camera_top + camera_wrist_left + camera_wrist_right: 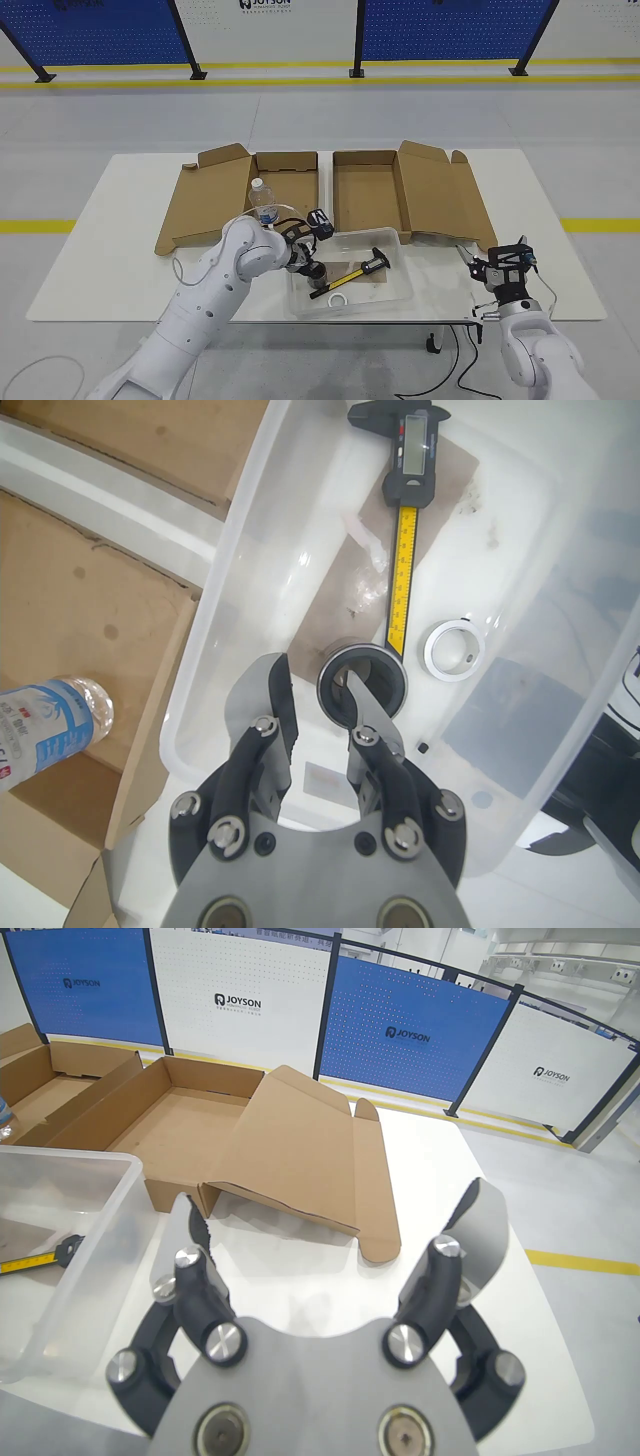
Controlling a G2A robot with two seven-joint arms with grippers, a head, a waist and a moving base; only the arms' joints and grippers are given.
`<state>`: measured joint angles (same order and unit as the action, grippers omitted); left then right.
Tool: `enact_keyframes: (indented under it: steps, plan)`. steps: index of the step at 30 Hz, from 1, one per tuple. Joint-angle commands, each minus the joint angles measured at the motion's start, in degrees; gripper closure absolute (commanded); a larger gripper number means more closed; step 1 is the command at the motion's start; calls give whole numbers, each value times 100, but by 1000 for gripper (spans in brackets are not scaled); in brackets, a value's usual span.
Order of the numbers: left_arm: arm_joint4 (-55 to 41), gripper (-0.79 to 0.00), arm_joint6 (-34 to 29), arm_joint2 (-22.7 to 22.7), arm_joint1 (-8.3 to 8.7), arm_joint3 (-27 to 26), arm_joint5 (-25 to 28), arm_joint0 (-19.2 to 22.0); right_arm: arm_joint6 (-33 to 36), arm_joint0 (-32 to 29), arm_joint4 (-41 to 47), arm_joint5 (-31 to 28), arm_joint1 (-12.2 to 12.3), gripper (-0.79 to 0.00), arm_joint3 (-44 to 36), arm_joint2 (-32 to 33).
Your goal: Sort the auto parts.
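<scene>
A: How far along is the sorting?

B: Barely begun, by my reading. The 2 boxes sit at the far side of the table (120,240). The right box (365,195) holds no parts. The left box (215,205) holds just a bottle (262,200), standing at its near left.

A: So where are the parts?

B: All 3 items lie in the clear bin (240,550) at the near middle of the table: a black bearing (392,680), a silver collar (431,655) just beside it, and a caliper (407,500) whose yellow rule ends at the bearing.

A: Which one is in hand?

B: The bearing, I'd say. The left gripper (315,672) is down inside the bin at its left end. 1 finger is in the bearing's bore and the other is outside the ring, so the jaws straddle its wall.

A: Is it clamped?

B: No. The jaws are partway open, and a gap shows between the outer finger and the ring. It has hold of nothing yet, and the bearing rests on the bin floor.

A: And the other arm?

B: The right gripper (334,1200) hangs over the near right of the table, right of the bin. Its jaws are spread wide and hold nothing.

A: What remains?

B: Nearly everything: pinch and lift the bearing, carry it to a box, then deal with the collar and probably the caliper. I cannot tell which box takes which part.
</scene>
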<state>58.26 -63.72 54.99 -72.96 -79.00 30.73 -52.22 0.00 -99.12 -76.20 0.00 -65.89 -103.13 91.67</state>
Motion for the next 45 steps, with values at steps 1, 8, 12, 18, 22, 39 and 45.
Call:
enact_keyframes:
  steps: [1, 8, 12, 18, 22, 39, 45]
  plan:
    - [-5, -228, 3, -51, -1, 33, -18, 6, 0, 0, 0, 0, 0, -785, 0, 0]
    - [-31, -240, 60, -226, -27, 253, -83, 93, 0, 0, 0, 0, 0, -785, 0, 0]
    - [-50, -243, 76, -338, -53, 416, -119, 186, 0, 0, 0, 0, 0, -785, 0, 0]
    - [-75, -215, 201, -520, -103, 709, -149, 327, 0, 0, 0, 0, 0, -785, 0, 0]
    - [-109, -185, 273, -621, -135, 862, -166, 407, 0, 0, 0, 0, 0, -785, 0, 0]
    - [154, 0, 839, -296, 10, 302, -361, 115, 0, 0, 0, 0, 0, -785, 0, 0]
    - [276, 0, 958, 78, 158, -441, -396, -317, 0, 0, 0, 0, 0, -785, 0, 0]
